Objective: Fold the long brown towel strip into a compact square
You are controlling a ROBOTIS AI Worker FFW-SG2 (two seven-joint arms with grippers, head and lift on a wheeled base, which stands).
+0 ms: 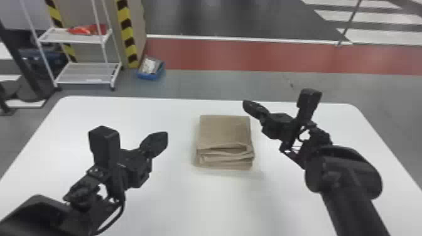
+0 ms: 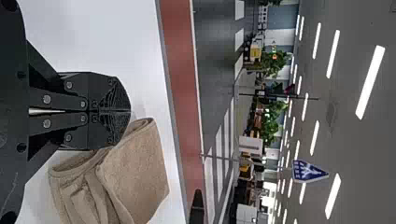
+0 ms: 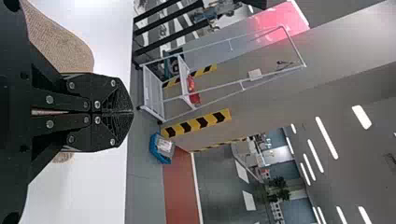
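Left pincer (image 1: 159, 142) is hovering nearest, pressed together, the brown towel (image 1: 224, 131) is lying folded mid-bench (image 1: 169, 201), and right pincer (image 1: 250, 107), likewise pressed together, is moving in toward it from farther off, the left probably standing clear to avoid rumpling the square.

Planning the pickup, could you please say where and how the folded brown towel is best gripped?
Probably at the near edge of the towel, coming from the robot's side: its stacked folds bulge and gape there, while the top lies flat.
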